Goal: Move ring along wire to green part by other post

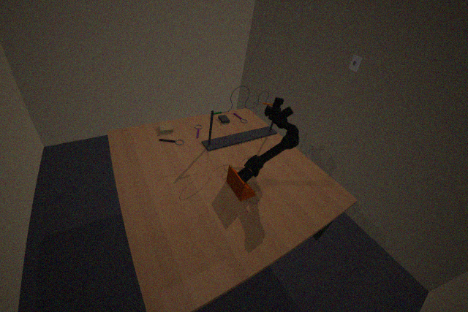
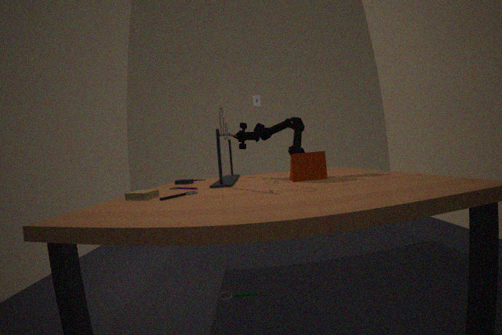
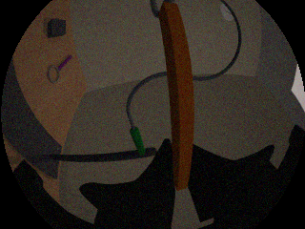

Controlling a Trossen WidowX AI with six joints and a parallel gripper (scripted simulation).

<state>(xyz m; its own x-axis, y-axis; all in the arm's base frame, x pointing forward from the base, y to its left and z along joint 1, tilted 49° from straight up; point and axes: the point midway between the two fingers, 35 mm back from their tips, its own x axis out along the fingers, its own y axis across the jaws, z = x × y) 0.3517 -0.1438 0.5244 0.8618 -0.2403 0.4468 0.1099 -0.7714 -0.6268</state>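
Orange handle (image 1: 268, 104) (image 2: 232, 135) (image 3: 180, 95) clamped in the claw (image 1: 273, 104) (image 2: 236, 136) (image 3: 172, 143), its ring (image 3: 155, 8) out ahead by the wire (image 1: 231, 98) (image 2: 220, 118) (image 3: 128, 102); one careless tilt at these bends could brush grey!

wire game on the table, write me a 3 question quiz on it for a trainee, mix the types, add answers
1. True or false: the gripper is shut on the orange handle.
2. Multiple choice: what colour is the short wire section beside the post? a) purple b) green c) white
3. Fill in: the ring lying on the floor has a ____ handle.

Key: 1 true; 2 b; 3 green
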